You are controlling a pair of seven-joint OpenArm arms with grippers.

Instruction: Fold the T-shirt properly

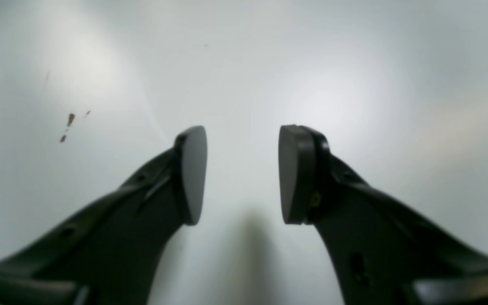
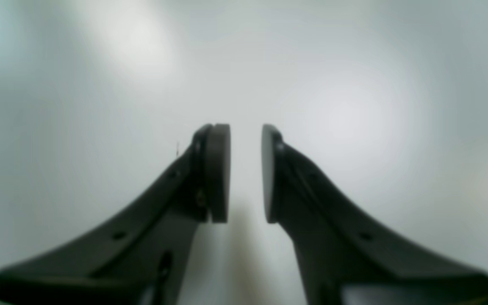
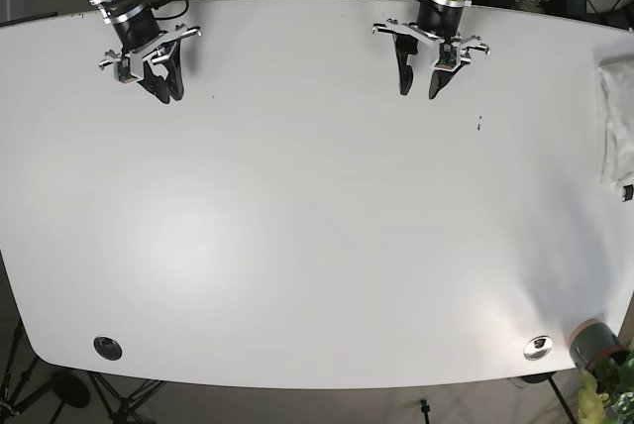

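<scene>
The T-shirt [image 3: 616, 127] is a white bundle of cloth lying at the far right edge of the white table [image 3: 317, 226], partly cut off by the frame. My left gripper [image 3: 418, 87] hangs over the back of the table, well left of the shirt. In the left wrist view this gripper [image 1: 242, 173] is open, with only bare table between its pads. My right gripper [image 3: 166, 92] is at the back left corner, far from the shirt. In its own view the right gripper [image 2: 246, 173] shows a narrow gap with nothing in it.
Small red-brown specks [image 1: 69, 120] mark the table near the left gripper, seen as a dark speck [image 3: 479, 124] from the base. Round metal grommets [image 3: 107, 348] [image 3: 538, 347] sit near the front edge. A grey cylinder [image 3: 592, 343] and a plant stand off the front right corner.
</scene>
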